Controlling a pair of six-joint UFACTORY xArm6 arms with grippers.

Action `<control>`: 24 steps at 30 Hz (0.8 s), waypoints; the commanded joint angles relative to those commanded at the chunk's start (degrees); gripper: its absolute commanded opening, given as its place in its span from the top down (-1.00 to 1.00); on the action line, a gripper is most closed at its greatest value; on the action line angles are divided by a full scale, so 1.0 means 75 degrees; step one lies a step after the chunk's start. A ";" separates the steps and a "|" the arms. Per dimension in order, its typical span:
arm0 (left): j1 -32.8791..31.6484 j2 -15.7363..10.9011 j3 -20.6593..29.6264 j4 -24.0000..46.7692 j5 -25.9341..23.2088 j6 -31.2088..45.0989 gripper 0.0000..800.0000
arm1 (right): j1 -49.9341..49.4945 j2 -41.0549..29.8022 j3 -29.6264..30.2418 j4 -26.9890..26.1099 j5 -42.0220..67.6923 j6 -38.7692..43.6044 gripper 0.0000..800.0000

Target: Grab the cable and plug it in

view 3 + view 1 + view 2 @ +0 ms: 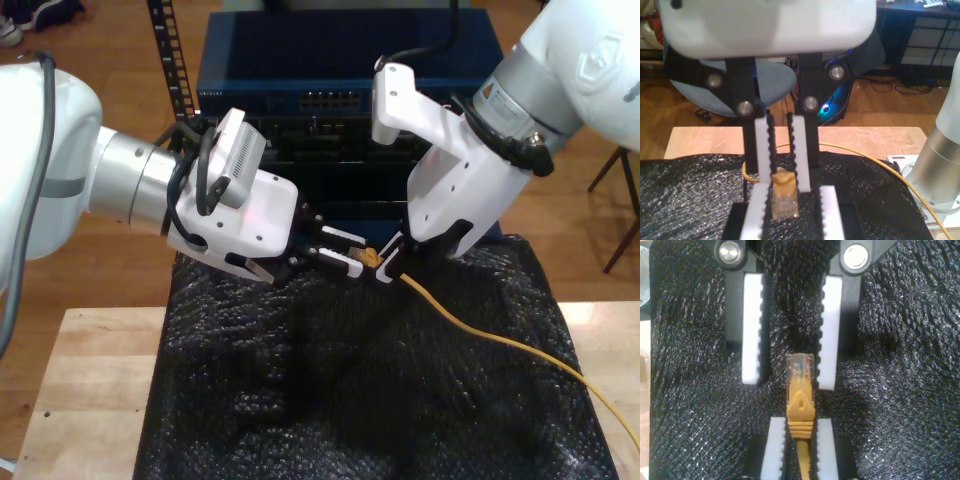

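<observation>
The yellow-orange cable [500, 340] runs across the black mat from the exterior view's right. Its clear plug [800, 367] sticks out past the boot. My second gripper [799, 422] is shut on that boot, on the arm at the exterior view's right [390, 262]. My first gripper [790, 192] faces it from the exterior view's left [350, 255]. It stands open, with the plug [785, 202] between its white toothed pads [752, 330] and a gap on each side. Behind my second gripper [782, 175] the cable [865, 152] loops over the mat.
A black bubble-wrap mat [350, 380] covers the wooden table [80, 380]. A blue rack unit with a row of ports [330, 100] stands behind the grippers. A silver arm base on a white plate [940, 150] rises beside the cable.
</observation>
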 joint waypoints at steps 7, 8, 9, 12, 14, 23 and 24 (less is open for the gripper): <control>0.0000 0.0000 0.0059 0.0000 -0.0012 -0.0035 0.51 | 0.0012 0.0000 0.0000 0.0012 0.0000 0.0000 0.99; 0.0000 0.0000 0.0059 0.0000 0.0000 -0.0047 0.53 | 0.0023 0.0000 0.0000 0.0012 0.0000 0.0000 0.99; 0.0000 0.0000 0.0059 0.0000 0.0000 -0.0047 0.54 | 0.0035 0.0000 0.0000 0.0012 0.0000 0.0000 0.99; 0.0000 0.0000 0.0059 0.0000 0.0000 -0.0059 0.56 | 0.0035 0.0000 0.0000 0.0000 0.0000 0.0000 0.99; 0.0000 0.0000 0.0059 0.0000 0.0012 -0.0117 0.60 | 0.0035 0.0000 0.0000 0.0000 0.0000 0.0000 0.99; 0.0000 0.0012 0.0059 0.0000 0.0047 -0.0387 0.61 | 0.0035 0.0000 0.0000 0.0012 0.0000 0.0000 0.99; 0.0012 0.0012 0.0070 0.0000 0.0047 -0.0399 0.61 | 0.0035 0.0000 0.0000 0.0012 0.0000 0.0000 0.99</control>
